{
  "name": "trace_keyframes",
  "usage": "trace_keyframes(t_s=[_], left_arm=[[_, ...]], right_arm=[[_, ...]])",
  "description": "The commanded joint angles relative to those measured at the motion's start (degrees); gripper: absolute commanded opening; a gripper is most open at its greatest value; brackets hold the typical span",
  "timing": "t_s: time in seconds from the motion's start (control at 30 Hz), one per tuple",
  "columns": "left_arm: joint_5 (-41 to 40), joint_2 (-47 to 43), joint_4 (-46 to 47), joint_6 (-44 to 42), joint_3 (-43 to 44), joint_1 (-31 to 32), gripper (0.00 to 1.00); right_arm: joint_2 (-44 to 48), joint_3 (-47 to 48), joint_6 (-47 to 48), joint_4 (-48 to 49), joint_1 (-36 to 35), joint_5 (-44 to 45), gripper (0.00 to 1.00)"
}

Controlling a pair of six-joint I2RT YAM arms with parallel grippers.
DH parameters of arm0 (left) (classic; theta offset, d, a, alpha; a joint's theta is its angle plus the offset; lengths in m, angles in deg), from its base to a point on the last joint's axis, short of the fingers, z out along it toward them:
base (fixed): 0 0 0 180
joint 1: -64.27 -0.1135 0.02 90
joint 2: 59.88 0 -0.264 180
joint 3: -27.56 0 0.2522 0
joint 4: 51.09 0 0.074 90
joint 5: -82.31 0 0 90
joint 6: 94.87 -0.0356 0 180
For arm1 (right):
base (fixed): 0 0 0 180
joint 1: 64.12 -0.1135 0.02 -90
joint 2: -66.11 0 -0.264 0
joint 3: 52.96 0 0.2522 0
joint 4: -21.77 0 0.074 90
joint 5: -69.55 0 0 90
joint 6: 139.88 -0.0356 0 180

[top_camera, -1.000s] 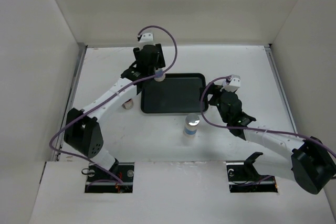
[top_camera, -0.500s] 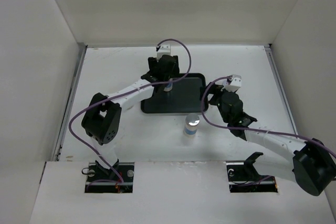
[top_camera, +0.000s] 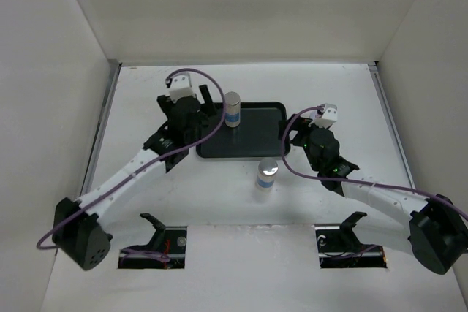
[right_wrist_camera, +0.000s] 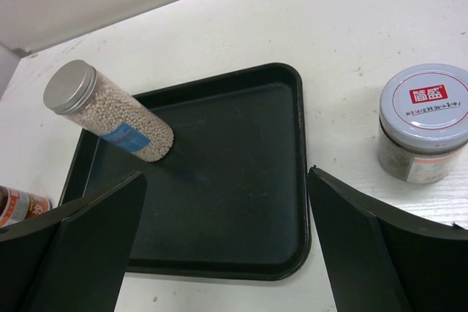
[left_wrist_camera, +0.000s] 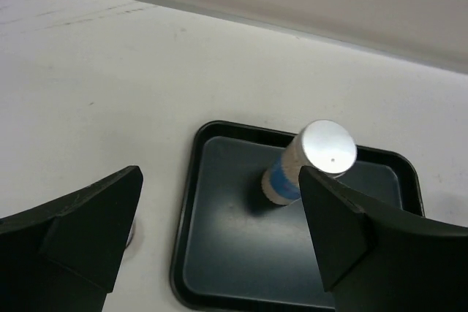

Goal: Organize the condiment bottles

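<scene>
Here, both jaws gape wide; a metal-capped cylindrical jar (top_camera: 232, 110) stands in the black tray (top_camera: 252, 138).

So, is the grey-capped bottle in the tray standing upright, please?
Upright: the grey-capped bottle stands on its base on the black tray, cap up.

In the middle of a white table (top_camera: 344, 85), a black tray (top_camera: 252, 140). Upright in the tray's far left corner, a tall jar (top_camera: 232, 109) with grey cap and blue band. On the table just beside the tray's near edge, a second jar (top_camera: 267, 174), also upright. Just left of the tall jar, not touching it, the left gripper (top_camera: 210, 104), fingers apart. At the tray's right edge, the right gripper (top_camera: 287, 137).
</scene>
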Motion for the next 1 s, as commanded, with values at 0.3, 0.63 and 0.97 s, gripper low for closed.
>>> trace_keyframes(t_s=[0.3,0.63,0.97], left_arm=[[0.60,-4.36,-7.35,8.06,-13.94,-9.60,0.85],[0.68,5.14,1.53,8.67,-15.60,-13.90,0.78],[2.97,0.16,2.87,8.15,-15.79,-15.23,0.44]], right_arm=[[-1.82,1.86,0.09,3.10,-0.09,-0.79,1.00],[-2.17,2.21,0.08,2.57,-0.09,-1.58,1.00],[-2.52,2.12,0.00,2.84,-0.18,-1.67,1.00]])
